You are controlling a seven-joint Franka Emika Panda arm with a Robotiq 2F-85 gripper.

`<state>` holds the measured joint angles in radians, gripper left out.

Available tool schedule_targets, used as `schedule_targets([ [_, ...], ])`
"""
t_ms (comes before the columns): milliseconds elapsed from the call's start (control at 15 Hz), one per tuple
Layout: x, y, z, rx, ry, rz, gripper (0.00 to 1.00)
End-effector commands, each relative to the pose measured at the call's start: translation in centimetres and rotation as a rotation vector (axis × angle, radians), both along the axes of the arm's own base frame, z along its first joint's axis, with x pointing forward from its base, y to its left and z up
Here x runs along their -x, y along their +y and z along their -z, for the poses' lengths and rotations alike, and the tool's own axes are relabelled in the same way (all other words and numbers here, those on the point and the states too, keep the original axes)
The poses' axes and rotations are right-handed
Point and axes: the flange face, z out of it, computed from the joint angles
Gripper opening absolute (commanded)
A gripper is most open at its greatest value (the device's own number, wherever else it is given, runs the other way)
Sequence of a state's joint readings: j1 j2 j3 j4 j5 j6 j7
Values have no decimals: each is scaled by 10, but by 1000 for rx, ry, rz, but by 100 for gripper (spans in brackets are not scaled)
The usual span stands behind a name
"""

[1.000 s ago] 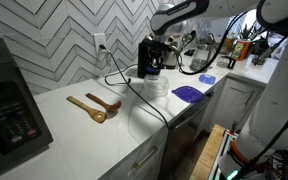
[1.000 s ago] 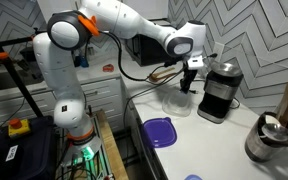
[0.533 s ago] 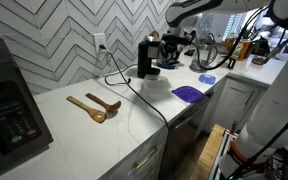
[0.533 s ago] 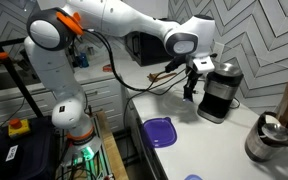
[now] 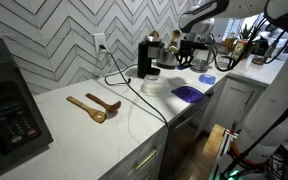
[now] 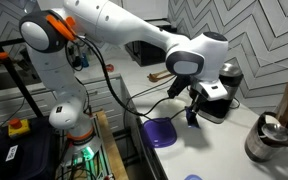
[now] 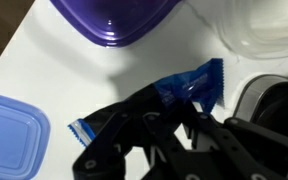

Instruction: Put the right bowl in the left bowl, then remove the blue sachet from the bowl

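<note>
Sachet: small flat blue packet with crimped ends, lying slantwise, pinched mid-length in the closed gripper. Bowl: clear, upright, just beside the sachet's higher end; whether it is nested cannot be told.

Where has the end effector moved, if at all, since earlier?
Yes. In an exterior view the end effector, holding the blue sachet, went image-right from the coffee maker toward the purple dish.

A kitchen is showing here: herringbone tiles are lining the far wall, a coffee maker and wooden spoons are sitting on the white worktop (drawers below).
</note>
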<state>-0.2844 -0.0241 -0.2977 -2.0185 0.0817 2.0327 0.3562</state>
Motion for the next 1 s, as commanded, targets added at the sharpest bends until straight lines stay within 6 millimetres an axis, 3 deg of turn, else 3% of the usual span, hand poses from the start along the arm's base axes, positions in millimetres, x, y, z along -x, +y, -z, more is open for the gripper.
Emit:
schedule_targets([
  [0, 10, -28, 32, 15, -20, -10, 1],
  [267, 16, -49, 64, 32, -18, -9, 1],
  [333, 16, -53, 69, 38, -24, -6, 30],
  [400, 16, -54, 71, 45, -38, 0, 31],
  [533, 12, -51, 67, 45, -69, 5, 44],
  [933, 1, -3, 21, 80, -75, -57, 90],
])
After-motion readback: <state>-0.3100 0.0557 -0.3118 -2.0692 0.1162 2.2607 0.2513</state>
